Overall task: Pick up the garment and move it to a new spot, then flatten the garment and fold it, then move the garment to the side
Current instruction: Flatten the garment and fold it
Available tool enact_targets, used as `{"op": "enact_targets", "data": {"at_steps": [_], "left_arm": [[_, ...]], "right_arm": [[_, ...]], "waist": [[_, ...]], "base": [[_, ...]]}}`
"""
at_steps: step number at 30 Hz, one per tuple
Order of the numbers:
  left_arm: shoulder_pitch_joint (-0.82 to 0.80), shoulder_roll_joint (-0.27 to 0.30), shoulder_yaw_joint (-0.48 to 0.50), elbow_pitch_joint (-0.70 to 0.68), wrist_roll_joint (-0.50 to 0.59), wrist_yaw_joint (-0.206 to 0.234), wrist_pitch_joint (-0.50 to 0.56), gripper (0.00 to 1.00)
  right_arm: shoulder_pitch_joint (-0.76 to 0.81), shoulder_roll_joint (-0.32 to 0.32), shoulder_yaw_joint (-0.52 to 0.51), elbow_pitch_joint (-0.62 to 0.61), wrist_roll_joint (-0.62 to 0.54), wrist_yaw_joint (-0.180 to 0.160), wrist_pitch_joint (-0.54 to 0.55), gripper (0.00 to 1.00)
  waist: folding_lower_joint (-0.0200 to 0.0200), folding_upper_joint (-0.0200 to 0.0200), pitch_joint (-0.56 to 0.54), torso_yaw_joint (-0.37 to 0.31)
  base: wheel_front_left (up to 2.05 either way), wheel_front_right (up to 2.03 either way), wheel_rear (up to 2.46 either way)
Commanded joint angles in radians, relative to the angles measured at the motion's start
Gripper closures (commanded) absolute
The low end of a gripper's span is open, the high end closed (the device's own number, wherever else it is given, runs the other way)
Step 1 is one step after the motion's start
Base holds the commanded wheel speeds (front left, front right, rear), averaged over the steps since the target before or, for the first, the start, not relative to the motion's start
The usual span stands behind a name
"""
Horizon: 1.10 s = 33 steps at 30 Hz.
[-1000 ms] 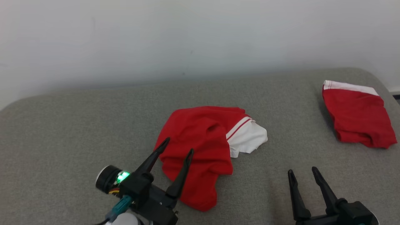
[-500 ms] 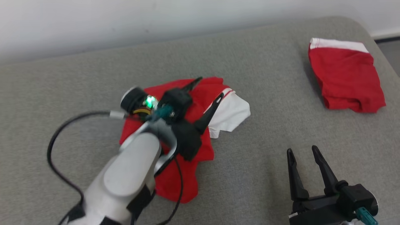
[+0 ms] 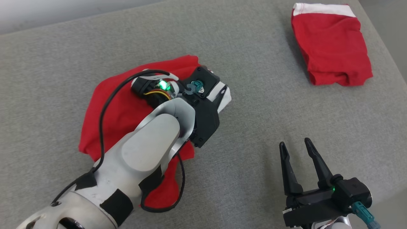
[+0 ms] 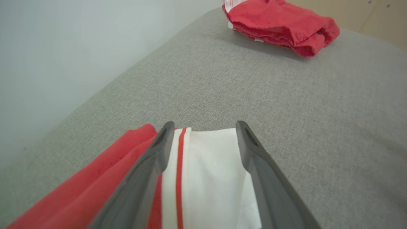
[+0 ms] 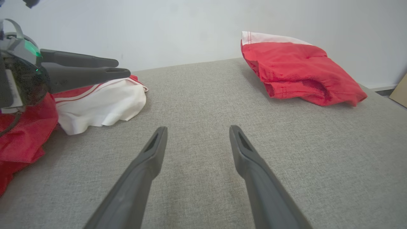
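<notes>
A crumpled red garment (image 3: 114,108) with a white, red-striped part (image 4: 206,168) lies in the middle of the grey padded surface (image 3: 254,105). My left arm (image 3: 149,146) reaches over it. The left gripper (image 4: 205,125) hovers low over the white part, open, one finger on either side of the white cloth and nothing pinched. The right wrist view shows those fingers (image 5: 95,71) just above the white cloth (image 5: 101,105). My right gripper (image 3: 295,144) stands open at the lower right over bare surface, apart from the garment.
A second red garment with a white band (image 3: 330,47) lies folded at the far right, near the surface's rounded edge (image 3: 381,57). A pale wall (image 5: 190,28) runs behind the surface. Bare grey surface separates the two garments.
The head camera has tilted down, shifting the whole picture. My left arm has reached forward from the garment's near edge to over its white part. The right gripper has moved lower and a little sideways, still open.
</notes>
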Motion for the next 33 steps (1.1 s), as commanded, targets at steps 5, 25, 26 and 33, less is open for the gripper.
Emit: {"op": "enact_targets", "data": {"at_steps": [5,25,26,33], "left_arm": [[-0.041,0.004,-0.082,0.093,-0.028,0.05,0.078,0.0],[-0.103,0.001,-0.079,0.075,-0.325,0.041,-0.168,1.0],[-0.113,0.002,-0.072,0.058,-0.347,0.041,-0.193,1.0],[-0.183,0.002,0.008,-0.083,-0.509,0.054,-0.374,1.0]], "right_arm": [[-0.006,0.009,-0.001,-0.001,0.011,-0.001,-0.001,0.0],[-0.01,0.01,0.008,0.023,0.012,-0.001,-0.002,0.0],[-0.007,0.009,0.011,0.024,0.012,-0.001,-0.001,0.0],[0.012,-0.006,0.019,0.034,0.019,-0.001,-0.001,0.0]], "waist": [[-0.0002,-0.0003,0.042,-0.044],[-0.0002,-0.0003,-0.017,-0.027],[-0.0002,-0.0003,-0.027,-0.029],[-0.0002,-0.0003,-0.096,-0.04]], "base": [[0.0,0.0,0.0],[0.0,0.0,0.0],[0.0,0.0,0.0],[0.0,0.0,0.0]]}}
